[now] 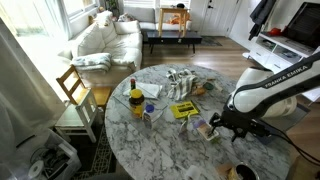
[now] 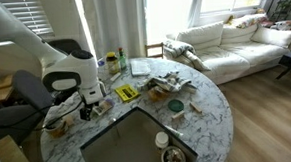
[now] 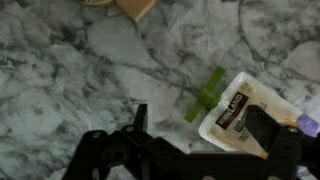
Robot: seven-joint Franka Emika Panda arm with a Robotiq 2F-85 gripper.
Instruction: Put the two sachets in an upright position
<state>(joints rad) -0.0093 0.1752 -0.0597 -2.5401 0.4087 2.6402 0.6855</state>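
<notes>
In the wrist view one sachet (image 3: 228,112), a pale tan pouch with a dark label and a green cap, lies flat on the marble table (image 3: 70,60). My gripper (image 3: 200,120) is open just above it. One finger is over the pouch's body and the other is over bare marble beside the cap. A tan corner at the top edge (image 3: 135,8) is a wooden block. In both exterior views the gripper (image 1: 214,124) (image 2: 87,102) hangs low over small packets (image 1: 203,129) (image 2: 101,106) near the table edge.
A flat yellow pack (image 1: 184,109) (image 2: 127,92) lies near the gripper. A crumpled striped cloth (image 1: 181,80) (image 2: 172,83) sits mid-table. A yellow-lidded bottle (image 1: 137,100) and small items stand by the far edge. A wooden chair (image 1: 72,88) stands beside the table.
</notes>
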